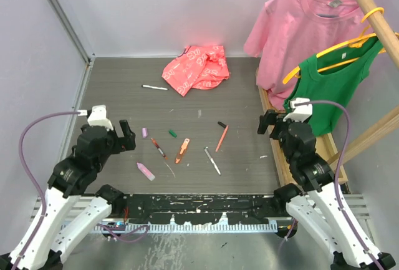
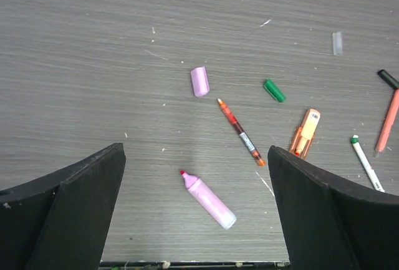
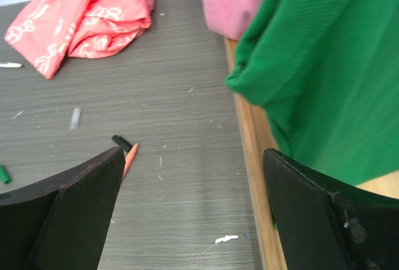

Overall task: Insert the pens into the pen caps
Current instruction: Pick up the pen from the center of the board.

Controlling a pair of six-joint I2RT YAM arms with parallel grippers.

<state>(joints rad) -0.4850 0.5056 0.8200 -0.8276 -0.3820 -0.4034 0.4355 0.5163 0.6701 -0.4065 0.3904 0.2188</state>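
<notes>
Lying flat, pink highlighter [image 2: 208, 199] tip toward lilac cap [image 2: 199, 81], capless

text: none legible | dark red pen [image 2: 240, 133]: white label, print too small to read

Grey table [image 1: 112, 95]: scattered pens [image 1: 217, 138], caps [image 1: 173, 133], red patterned cloth [image 1: 196, 67].

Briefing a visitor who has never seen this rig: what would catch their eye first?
Probably the pink T-shirt and green top hanging on a wooden rack at the table's right edge, and the red patterned cloth crumpled at the back. Then the pens and caps scattered mid-table, like the pink highlighter lying apart from its lilac cap.
</notes>
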